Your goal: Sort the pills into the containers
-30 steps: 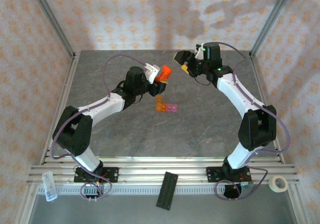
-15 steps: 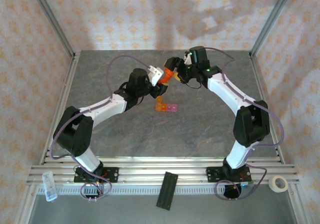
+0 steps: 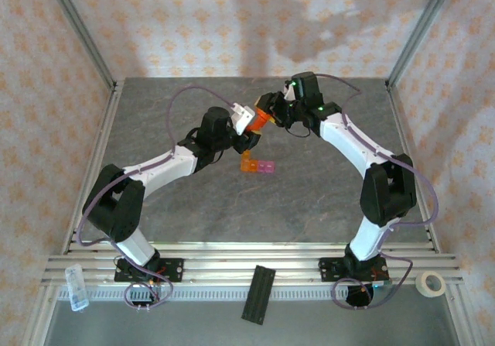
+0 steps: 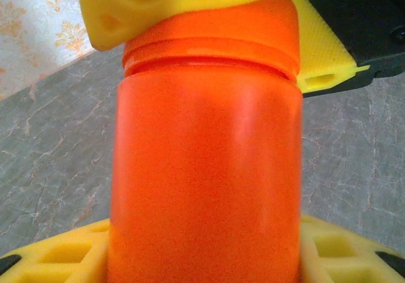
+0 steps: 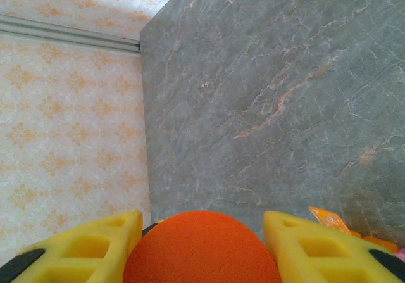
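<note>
Left tool (image 3: 249, 121) clamps the orange bottle (image 4: 205, 169) aloft; right tool (image 3: 271, 107) pinches its cap (image 5: 201, 248). Uncapping looks in hand; next, a firm twist-off. Containers (image 3: 257, 165) sit on the counter (image 3: 309, 199) just below; pills unseen, presumably bottled.

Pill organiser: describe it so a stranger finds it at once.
On the grey table, find the orange bottle held above the middle. Just towards the near edge from it, the pill organiser lies flat. Unlike the tall round bottle, it is a low strip of square cells, orange at the left end, pink at the right.
</note>
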`<action>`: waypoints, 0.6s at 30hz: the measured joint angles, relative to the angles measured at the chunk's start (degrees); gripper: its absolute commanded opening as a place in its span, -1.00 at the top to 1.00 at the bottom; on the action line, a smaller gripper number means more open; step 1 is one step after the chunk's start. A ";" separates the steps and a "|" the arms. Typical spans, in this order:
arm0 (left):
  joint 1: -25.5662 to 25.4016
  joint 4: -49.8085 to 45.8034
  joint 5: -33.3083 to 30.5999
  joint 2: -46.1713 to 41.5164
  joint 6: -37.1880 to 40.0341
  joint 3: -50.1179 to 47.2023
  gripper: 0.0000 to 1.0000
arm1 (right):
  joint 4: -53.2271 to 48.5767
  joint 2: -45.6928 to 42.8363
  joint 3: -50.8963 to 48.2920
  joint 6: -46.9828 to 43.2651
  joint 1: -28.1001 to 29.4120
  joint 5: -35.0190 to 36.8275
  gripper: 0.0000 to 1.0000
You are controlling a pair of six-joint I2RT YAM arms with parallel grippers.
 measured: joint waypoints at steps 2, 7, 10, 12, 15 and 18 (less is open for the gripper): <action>0.15 0.02 0.83 0.00 -1.07 0.07 1.00 | 0.48 0.00 -0.17 -0.63 -0.24 -0.37 0.31; 2.82 1.29 9.07 0.00 -6.88 0.26 1.00 | 7.67 -0.31 -3.06 -3.39 -1.70 -5.75 0.29; 4.44 3.93 15.69 0.00 -12.15 0.26 1.00 | 14.43 -1.33 -5.81 -4.98 -2.95 -10.25 0.29; 4.98 6.23 19.21 0.00 -15.50 0.26 1.00 | 17.33 -2.01 -6.69 -5.68 -3.78 -12.94 0.30; 5.42 9.01 22.21 0.00 -19.12 0.35 1.00 | 19.93 -2.51 -6.78 -6.47 -4.55 -15.67 0.30; 5.68 9.97 23.52 0.02 -20.81 0.37 1.00 | 20.70 -2.67 -6.78 -7.10 -4.76 -16.63 0.30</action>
